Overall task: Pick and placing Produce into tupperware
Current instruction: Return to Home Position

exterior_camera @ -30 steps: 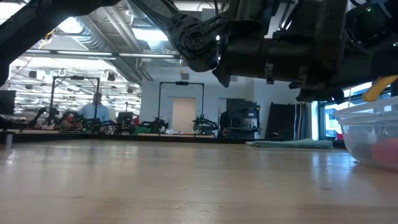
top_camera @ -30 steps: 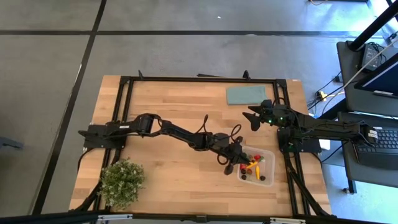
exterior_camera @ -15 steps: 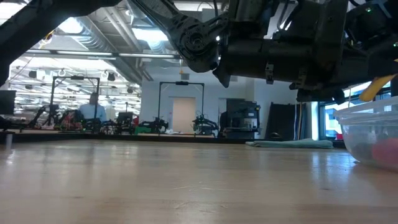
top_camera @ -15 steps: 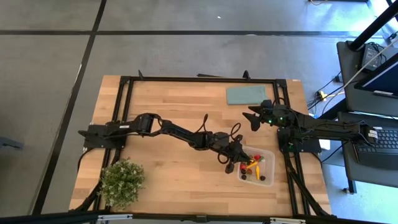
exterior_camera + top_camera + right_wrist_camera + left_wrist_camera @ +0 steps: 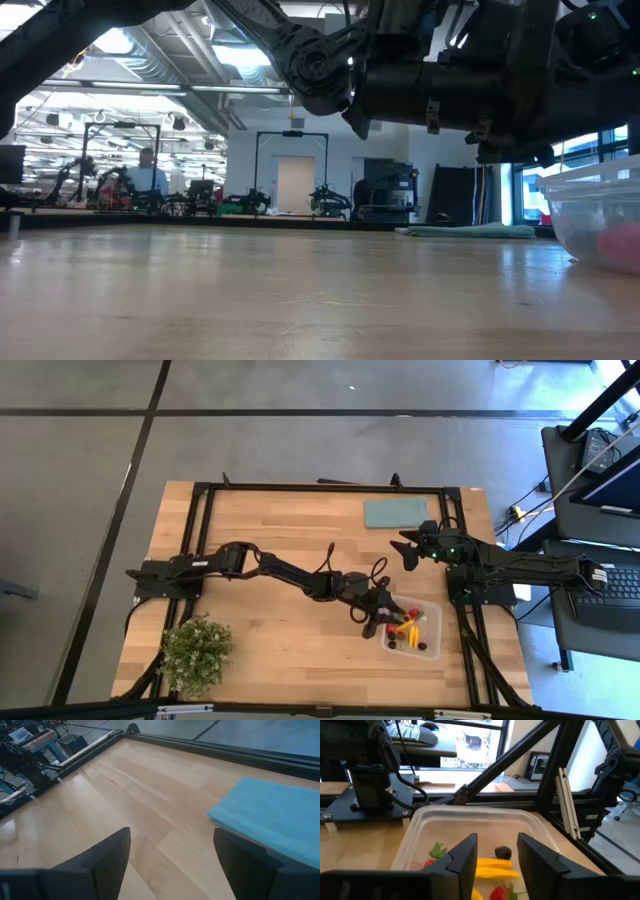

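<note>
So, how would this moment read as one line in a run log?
left gripper: jaws open, empty, over tupperware edge | produce: in tupperware | right gripper: jaws open, waiting near blue cloth

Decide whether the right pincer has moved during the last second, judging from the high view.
No. The right pincer sits open in the same place as before, just off the corner of the teal cloth, which gives a fixed mark.

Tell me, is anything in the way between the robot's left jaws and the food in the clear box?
Nothing visible is. The left jaws stand open at the edge of the lidless tupperware, with the produce lying straight ahead inside. The right arm waits apart, near the teal cloth.
</note>
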You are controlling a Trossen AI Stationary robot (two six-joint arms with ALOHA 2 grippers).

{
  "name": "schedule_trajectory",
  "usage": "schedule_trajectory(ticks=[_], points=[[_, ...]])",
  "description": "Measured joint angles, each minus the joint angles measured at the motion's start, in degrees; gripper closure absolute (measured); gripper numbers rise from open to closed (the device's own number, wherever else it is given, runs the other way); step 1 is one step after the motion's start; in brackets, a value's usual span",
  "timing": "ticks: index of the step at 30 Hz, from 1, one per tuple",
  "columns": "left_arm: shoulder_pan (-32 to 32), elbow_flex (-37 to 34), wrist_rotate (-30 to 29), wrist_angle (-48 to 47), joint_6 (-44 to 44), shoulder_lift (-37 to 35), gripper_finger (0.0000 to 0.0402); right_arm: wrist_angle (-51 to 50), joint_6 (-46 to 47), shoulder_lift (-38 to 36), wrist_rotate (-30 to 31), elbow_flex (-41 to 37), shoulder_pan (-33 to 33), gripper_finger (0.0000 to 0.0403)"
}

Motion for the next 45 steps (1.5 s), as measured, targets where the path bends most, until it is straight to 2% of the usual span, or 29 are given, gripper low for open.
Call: schedule_trajectory(ticks=[3,7,10,13,19,22,26,31,35,40,45], points=[[1.3,0.0,1.4,0.2,-1.2,-1.2,0.0257,0.0,0.0,0.0,0.0,0.0,0.0,0.0116],[5.6,0.0,9.1,-2.1,-6.6,-7.2,0.0245,0.1,0.0,0.0,0.0,0.0,0.0,0.0116],[9.6,0.1,17.1,-9.3,-7.5,-13.1,0.0243,0.6,0.1,0.0,0.0,0.0,0.0,0.0116],[13.1,0.0,18.4,-20.7,-2.5,-20.2,0.0247,1.7,-0.5,0.0,0.0,0.0,0.0,0.0116],[17.5,0.1,5.0,-41.9,9.8,-36.6,0.0254,10.5,-4.8,0.0,0.0,0.0,0.0,0.0116],[19.1,0.0,1.8,-50.7,14.3,-44.3,0.0252,12.4,-9.3,0.0,0.0,2.1,0.0,0.0116],[20.8,0.1,-2.1,-61.9,16.7,-54.4,0.0245,12.6,-17.2,0.0,0.1,7.5,-1.6,0.0116],[21.2,0.0,-13.4,-74.6,18.0,-65.2,0.0241,12.2,-22.8,0.0,0.2,16.3,-6.5,0.0116],[21.2,-0.3,-18.6,-81.4,16.7,-72.9,0.0245,5.3,-28.2,0.0,0.3,23.6,-10.8,0.0116],[21.2,-8.1,-21.2,-82.7,13.3,-82.8,0.0252,-3.0,-29.6,0.0,0.3,27.6,-14.6,0.0116],[21.2,-22.3,-26.1,-81.7,10.1,-95.1,0.0254,-7.5,-29.5,-1.2,0.3,26.2,-16.4,0.0116]])
